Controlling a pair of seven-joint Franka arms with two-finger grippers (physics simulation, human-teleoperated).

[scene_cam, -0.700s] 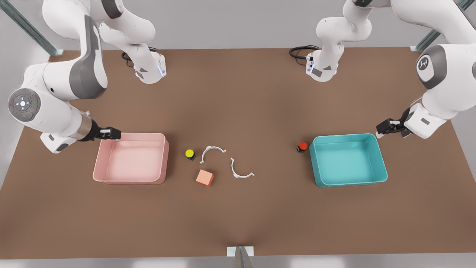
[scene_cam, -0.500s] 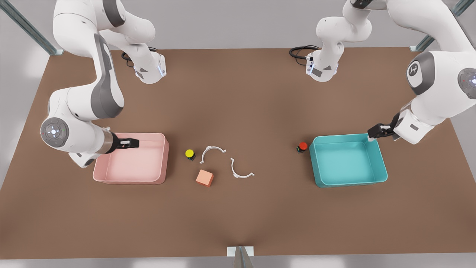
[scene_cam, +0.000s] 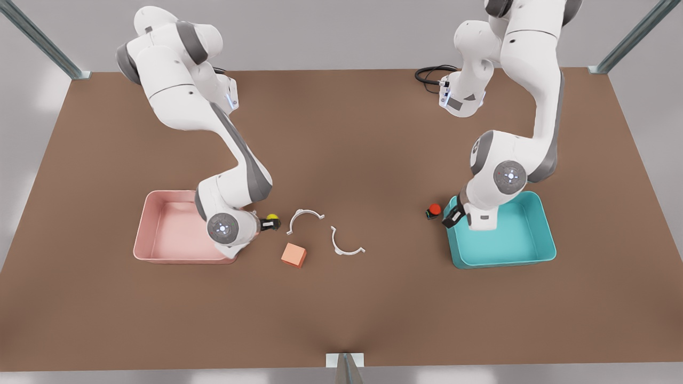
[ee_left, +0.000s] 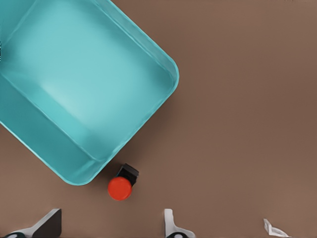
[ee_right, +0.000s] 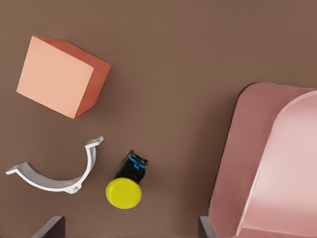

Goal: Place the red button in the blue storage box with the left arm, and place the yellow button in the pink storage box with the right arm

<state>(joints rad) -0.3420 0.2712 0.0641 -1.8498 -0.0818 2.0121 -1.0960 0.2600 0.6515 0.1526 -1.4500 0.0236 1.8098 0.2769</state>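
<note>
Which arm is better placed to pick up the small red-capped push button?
The left. Its gripper hovers beside the red-capped push button by the teal plastic tray; the right gripper is far off at the yellow-capped button.

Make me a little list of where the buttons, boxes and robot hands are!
red button: on the table, just outside the blue box
yellow button: on the table, between the pink box and a white curved piece
left gripper: open, by the red button
right gripper: open, at the yellow button
orange cube: on the table, untouched
</note>
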